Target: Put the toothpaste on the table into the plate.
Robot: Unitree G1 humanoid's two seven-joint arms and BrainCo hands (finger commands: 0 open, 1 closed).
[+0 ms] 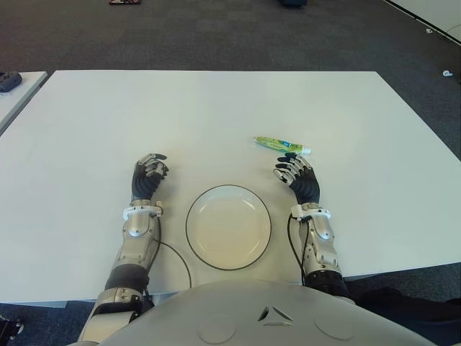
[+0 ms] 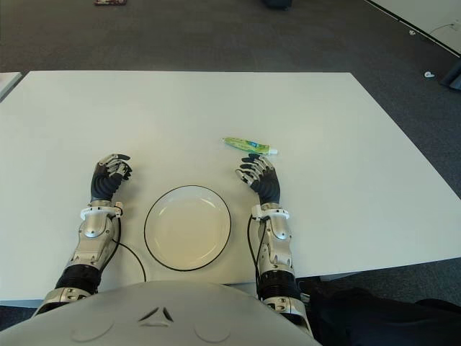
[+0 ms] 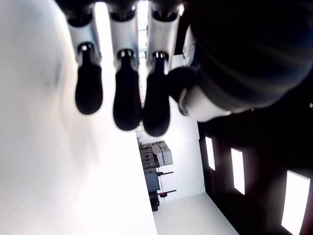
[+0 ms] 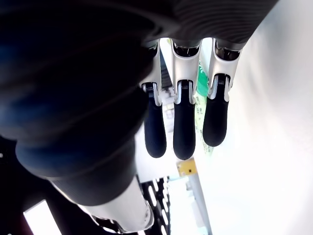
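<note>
A green toothpaste tube (image 1: 281, 145) with a white cap lies on the white table (image 1: 216, 108), right of centre. My right hand (image 1: 297, 175) sits just in front of it, fingers relaxed and holding nothing; its fingertips (image 4: 184, 132) show the green tube (image 4: 201, 100) beyond them. A white plate (image 1: 228, 225) with a dark rim stands near the table's front edge, between my two hands. My left hand (image 1: 148, 176) shows to the left of the plate, fingers loosely curled and holding nothing.
Dark carpet surrounds the table. Another white table's corner (image 1: 18, 86) with a dark object on it shows at the far left. The table's right edge (image 1: 425, 122) runs diagonally.
</note>
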